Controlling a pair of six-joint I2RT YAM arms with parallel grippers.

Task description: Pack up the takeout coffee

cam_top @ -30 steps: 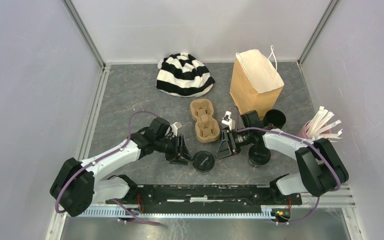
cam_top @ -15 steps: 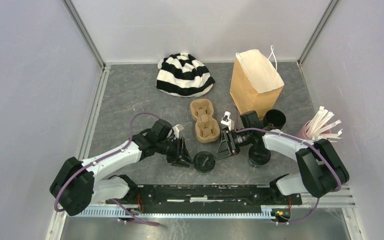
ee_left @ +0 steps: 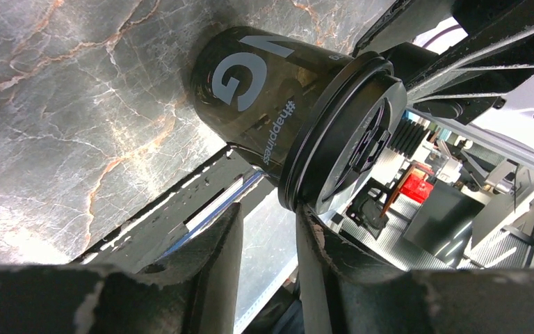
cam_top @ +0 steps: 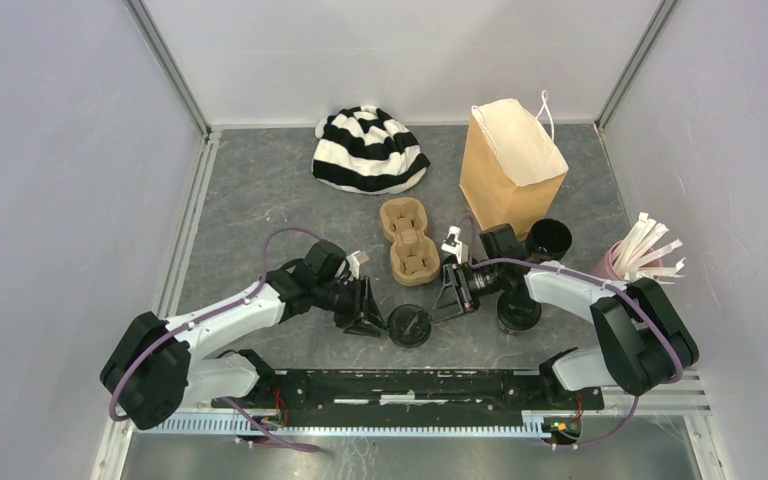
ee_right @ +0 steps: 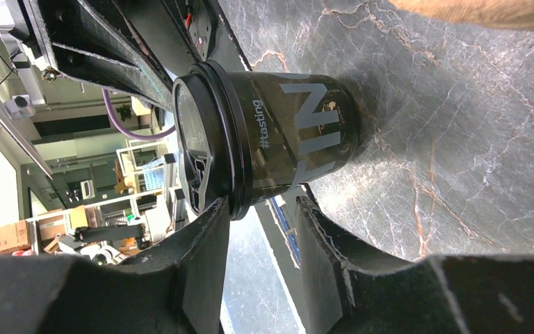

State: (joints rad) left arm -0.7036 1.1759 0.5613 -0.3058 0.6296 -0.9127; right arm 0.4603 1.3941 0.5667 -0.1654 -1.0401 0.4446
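Observation:
A small black takeout coffee cup [cam_top: 408,325] with a flat black lid stands on the grey table between my two grippers. In the left wrist view the cup [ee_left: 264,90] shows a grey "G", and its lid rim touches one fingertip. My left gripper [cam_top: 365,310] [ee_left: 270,212] is open, with nothing between its fingers. From the right, my right gripper [cam_top: 450,297] [ee_right: 263,205] is also open, one fingertip at the lid rim of the cup [ee_right: 285,139]. A second black cup [cam_top: 550,238] stands beside the brown paper bag [cam_top: 510,165].
The brown cardboard two-cup carrier [cam_top: 408,240] lies just behind the grippers. A striped black-and-white beanie [cam_top: 370,148] sits at the back. A pink cup with white sticks [cam_top: 640,255] stands at the right wall. Another dark round thing [cam_top: 518,312] sits under my right forearm.
Both grippers have narrowed their jaws and edged slightly closer to the lidded cup from either side. The cup has moved very slightly to the right and toward the front.

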